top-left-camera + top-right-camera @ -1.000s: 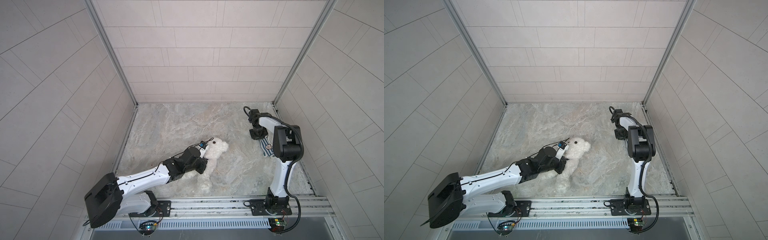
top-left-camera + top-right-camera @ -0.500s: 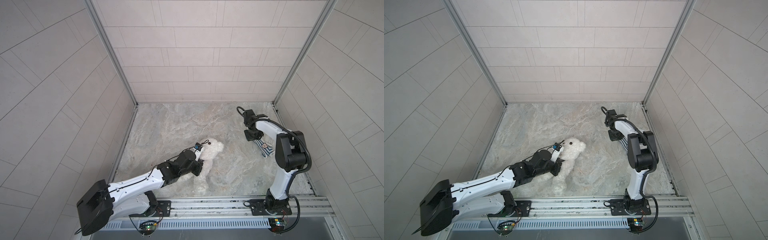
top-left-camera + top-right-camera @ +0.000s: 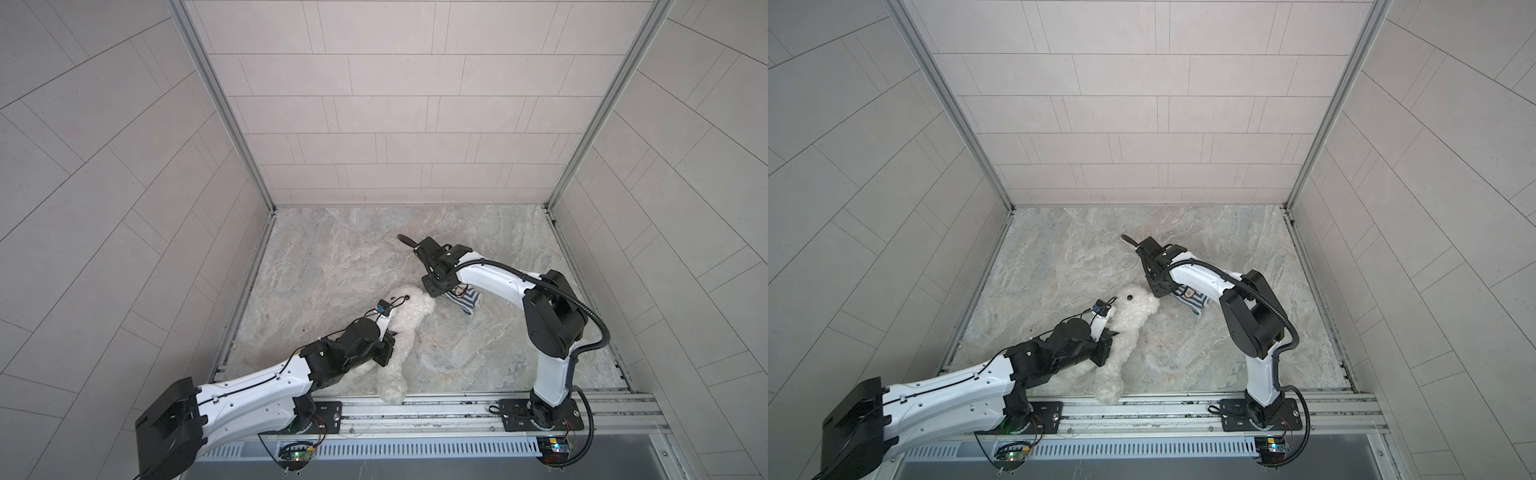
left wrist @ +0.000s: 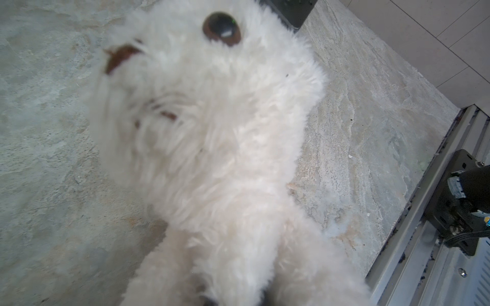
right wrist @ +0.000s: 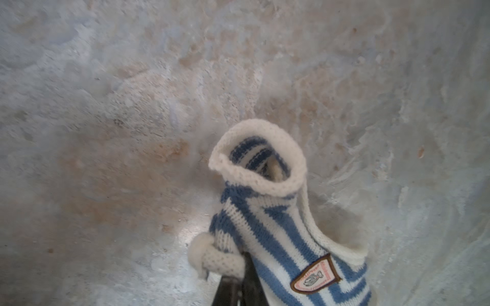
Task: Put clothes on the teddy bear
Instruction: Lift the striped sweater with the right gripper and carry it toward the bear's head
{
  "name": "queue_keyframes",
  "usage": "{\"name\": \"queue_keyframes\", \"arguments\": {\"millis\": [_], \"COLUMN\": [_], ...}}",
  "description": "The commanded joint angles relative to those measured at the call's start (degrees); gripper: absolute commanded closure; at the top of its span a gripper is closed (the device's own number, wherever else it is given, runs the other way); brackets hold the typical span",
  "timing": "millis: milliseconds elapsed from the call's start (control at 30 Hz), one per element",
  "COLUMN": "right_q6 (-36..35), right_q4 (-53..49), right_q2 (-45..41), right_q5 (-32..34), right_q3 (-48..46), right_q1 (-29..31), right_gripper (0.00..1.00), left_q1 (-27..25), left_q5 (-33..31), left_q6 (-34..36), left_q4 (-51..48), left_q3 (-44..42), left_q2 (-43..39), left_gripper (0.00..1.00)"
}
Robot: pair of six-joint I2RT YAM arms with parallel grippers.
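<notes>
The left gripper [image 3: 385, 351] is clamped on the teddy bear [image 3: 406, 328]. In both top views its black fingers sink into the white fur at the left side of the bear's body. The middle of the left wrist view is filled with blurred fur, with one bead eye [image 4: 222, 28] and the brown nose [image 4: 119, 57] showing, and the fingertips themselves cannot be made out there. The bear lies stretched on the marbled tabletop [image 3: 332, 257], left of centre and towards the near side. Its head points far and slightly right, and one leg reaches the near edge, over the metal rail [image 3: 449, 411]. The left arm runs back from the bear to its base at the near left.

The right gripper [image 5: 240, 280] is pinched shut on the blue-and-white striped shirt [image 5: 278, 225]. The right wrist view shows dark fingers closed on the knit beside a rolled white sleeve cuff [image 5: 212, 261]. The white-ribbed collar [image 5: 258, 156] gapes open above the marble, and the chest badge [image 5: 315, 275] faces the camera. In both top views this gripper points down at the middle of the table, just right of and beyond the bear's head. I cannot tell whether it touches the fur. The shirt trails from it to the right under the white forearm, and the near part of it rests on the tabletop. Grey tiled walls [image 3: 395, 104] close the table in on the left, right and far sides.
</notes>
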Motion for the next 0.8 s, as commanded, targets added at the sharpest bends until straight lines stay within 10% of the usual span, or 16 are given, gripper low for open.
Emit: {"name": "queue_keyframes", "arguments": {"millis": [0,200,767], "right_q6": [2.02,1.50,-5.21], "right_q4": [-0.59,-0.84,-1.78], "right_q2": [-1.37,-9.60,-9.20], "right_q5": [-0.17,-0.64,3.06], "right_q3": [-0.21,-4.60,-11.95], "right_q1": [-0.52,-1.20,-1.18], "right_gripper": [0.81,0.55,0.49], "left_q1": [-1.29,-1.57,-1.55], "left_q5": [-4.63,-8.43,-9.82], "left_q6": [0.24,0.51,2.39], "left_q4": [3.42,2.43,5.39], "left_q3": [-0.62,-1.55,-7.70], "left_q2": [-1.06,-3.54,-15.98], "left_gripper": [1.00,1.00,1.00]}}
